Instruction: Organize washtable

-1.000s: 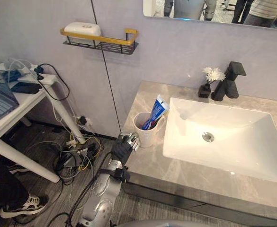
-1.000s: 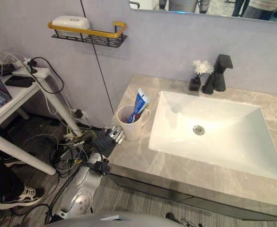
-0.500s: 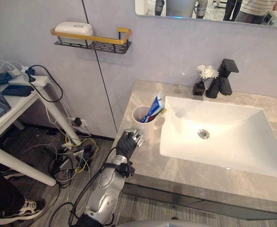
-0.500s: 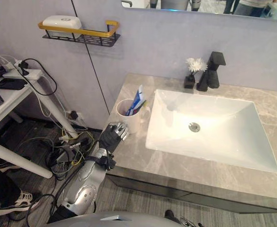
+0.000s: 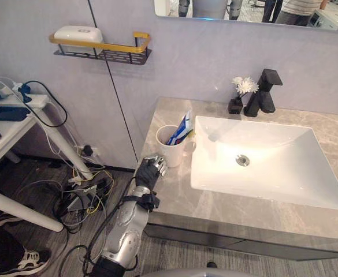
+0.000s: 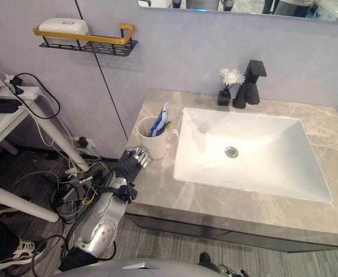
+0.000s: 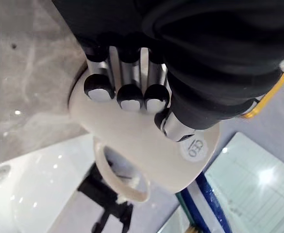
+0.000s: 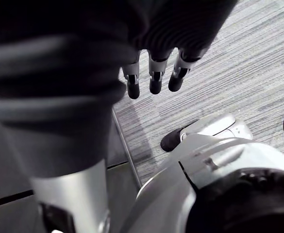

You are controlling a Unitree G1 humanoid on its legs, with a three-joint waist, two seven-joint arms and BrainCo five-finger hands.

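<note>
One white desk (image 5: 19, 126) stands at the far left with a white power strip (image 5: 25, 100) and a dark flat device (image 5: 4, 113) on top. A person's black-and-white shoe (image 5: 13, 263) is on the floor below it. On the grey wall next to it hangs a black wire shelf with a gold rail (image 5: 102, 49), holding a white rounded soap box (image 5: 79, 33).

Right of that begins the grey marble-patterned counter (image 5: 174, 199). The left hand (image 5: 148, 171) is at its left edge. In the left wrist view its fingers (image 7: 131, 99) lie side by side, fairly straight, with their tips and the thumb resting on the outer wall of the white ceramic mug (image 5: 173, 153). They are not wrapped round it.

The mug stands upright on the counter, just beside the left rim of the white rectangular sink basin (image 5: 273, 180). A blue-and-white toothpaste tube (image 5: 182, 128) leans inside it. Behind the basin a small black vase with a white flower (image 5: 236, 104) stands just left of the black angular faucet (image 5: 262, 92). A mirror (image 5: 244, 7) runs along the wall above.

The right hand (image 8: 154, 77) hangs over grey carpet (image 8: 239, 73), well apart from the counter, fingers straight and holding nothing.
</note>
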